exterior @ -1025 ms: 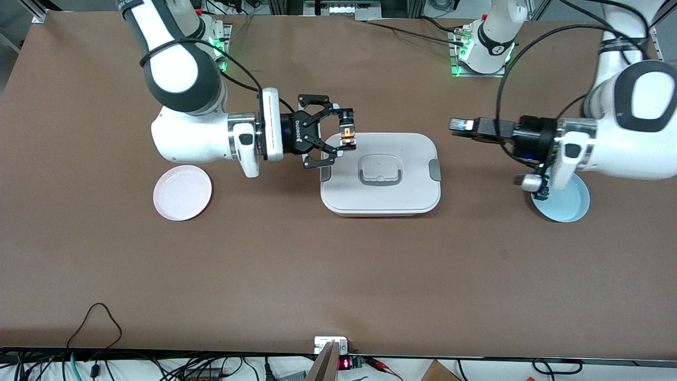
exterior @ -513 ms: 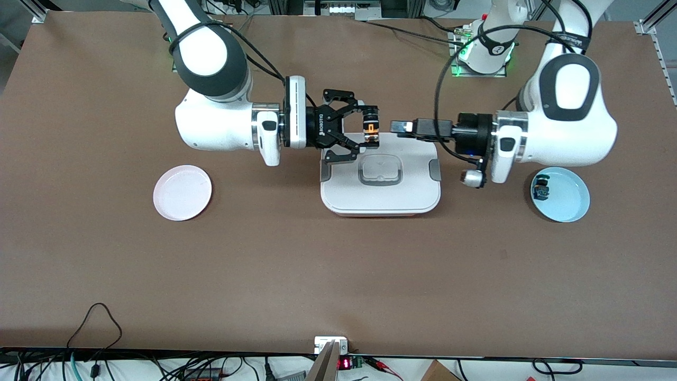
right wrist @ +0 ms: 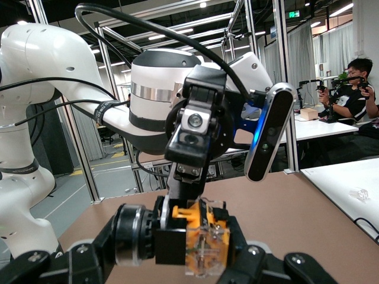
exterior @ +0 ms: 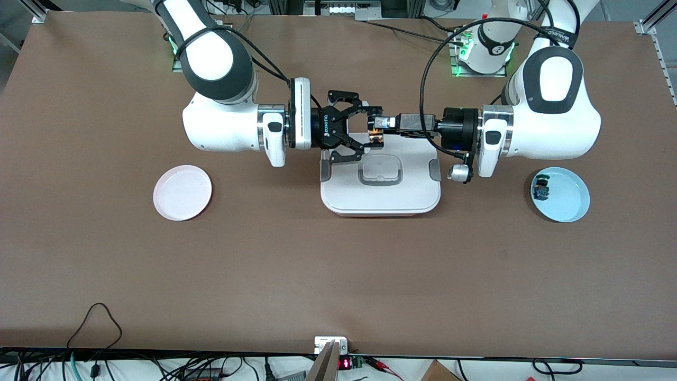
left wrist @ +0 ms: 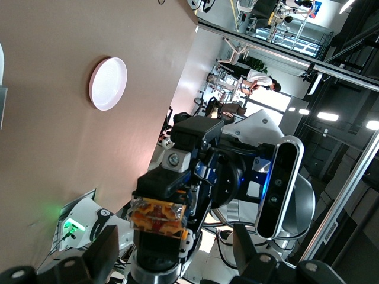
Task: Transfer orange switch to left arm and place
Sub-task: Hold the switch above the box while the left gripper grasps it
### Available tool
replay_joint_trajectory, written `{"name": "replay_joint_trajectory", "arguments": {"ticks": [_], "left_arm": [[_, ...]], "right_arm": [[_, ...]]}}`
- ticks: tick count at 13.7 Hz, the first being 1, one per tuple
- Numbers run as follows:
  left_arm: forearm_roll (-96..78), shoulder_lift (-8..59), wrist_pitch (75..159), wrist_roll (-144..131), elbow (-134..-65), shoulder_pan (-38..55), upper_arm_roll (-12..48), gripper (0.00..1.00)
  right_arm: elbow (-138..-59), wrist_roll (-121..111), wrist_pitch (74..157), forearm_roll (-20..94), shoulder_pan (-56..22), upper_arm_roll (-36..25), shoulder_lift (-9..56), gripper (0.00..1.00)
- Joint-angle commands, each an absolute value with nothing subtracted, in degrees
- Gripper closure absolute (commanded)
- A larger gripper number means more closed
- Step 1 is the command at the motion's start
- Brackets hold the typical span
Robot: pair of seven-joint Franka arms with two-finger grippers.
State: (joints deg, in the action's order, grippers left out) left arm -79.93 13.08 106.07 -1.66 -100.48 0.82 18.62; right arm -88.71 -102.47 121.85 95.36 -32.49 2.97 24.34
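Right gripper (exterior: 373,128) clamping switch (exterior: 376,135) over box (exterior: 381,198); left gripper (exterior: 387,122) meeting it head-on from the left arm's end, closure unclear.

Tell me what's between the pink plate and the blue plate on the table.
The box sits between the pink plate and the blue plate, front view; bare table otherwise.

A brown worktop (exterior: 338,275) is seen carrying three things. A large white box (exterior: 380,182) with grey side clips is set near its middle. A pale pink plate (exterior: 182,192) is laid toward the right arm's end, well apart from the box. A light blue plate (exterior: 566,196) is laid toward the left arm's end, and a small dark switch (exterior: 540,189) with blue and green parts is held in it.
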Motion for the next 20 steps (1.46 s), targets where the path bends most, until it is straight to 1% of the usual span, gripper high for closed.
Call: {"name": "replay_joint_trajectory", "arguments": {"ticks": [1, 2, 4, 5, 8, 9, 10, 11, 12, 13, 15, 18, 20], "left_arm": [[-81.7, 12.0, 106.5, 0.4, -102.0, 1.0, 18.6, 0.19], [-81.7, 12.1, 106.5, 0.4, -102.0, 1.1, 18.8, 0.29], [-81.6, 12.3, 106.4, 2.8, -102.0, 1.0, 18.8, 0.56], [-81.5, 12.6, 106.3, 3.1, -102.0, 1.0, 18.8, 0.64], [-81.1, 12.7, 106.2, 3.2, -102.0, 1.1, 18.8, 0.99], [-81.0, 12.7, 106.2, 3.6, -102.0, 1.1, 18.8, 1.00], [-81.0, 12.7, 106.1, 4.7, -102.0, 1.1, 18.8, 1.00], [-81.0, 12.7, 106.1, 4.8, -102.0, 1.1, 18.8, 1.00], [-81.0, 13.0, 106.1, 4.8, -102.0, 1.1, 18.8, 1.00], [-81.0, 13.0, 106.2, 4.9, -102.0, 1.1, 18.8, 1.00], [-81.0, 12.9, 106.2, 4.9, -101.8, 0.9, 18.8, 1.00], [-80.9, 12.2, 106.1, 4.8, -101.9, 0.2, 18.6, 1.00], [-80.5, 11.4, 104.5, 4.1, -102.1, -1.2, 18.3, 1.00]], "right_arm": [[-87.3, -103.7, 122.6, 96.8, -33.7, 2.2, 25.0, 1.00], [-87.3, -103.7, 122.7, 96.8, -33.7, 2.1, 25.0, 1.00], [-87.4, -103.7, 122.7, 96.8, -33.8, 2.0, 25.0, 1.00], [-87.4, -103.7, 122.7, 96.8, -33.8, 2.0, 25.0, 1.00], [-87.4, -103.7, 123.0, 96.8, -33.9, 2.0, 25.0, 1.00], [-87.4, -103.7, 123.0, 96.8, -34.1, 2.0, 25.0, 1.00], [-87.5, -103.6, 123.0, 96.9, -34.2, 2.0, 25.0, 0.97], [-87.5, -102.7, 123.0, 97.3, -34.1, 2.0, 25.0, 0.59], [-87.8, -102.6, 122.7, 98.3, -34.1, 1.9, 25.0, 0.04], [-87.8, -102.6, 122.3, 99.1, -34.0, 1.9, 25.0, 0.00], [-87.9, -102.5, 122.3, 101.1, -34.1, 1.9, 25.0, 0.00], [-88.0, -102.5, 122.3, 101.1, -33.8, 1.9, 24.9, 0.00], [-89.3, -102.5, 122.3, 101.1, -33.5, 1.7, 24.3, 0.00]]}}
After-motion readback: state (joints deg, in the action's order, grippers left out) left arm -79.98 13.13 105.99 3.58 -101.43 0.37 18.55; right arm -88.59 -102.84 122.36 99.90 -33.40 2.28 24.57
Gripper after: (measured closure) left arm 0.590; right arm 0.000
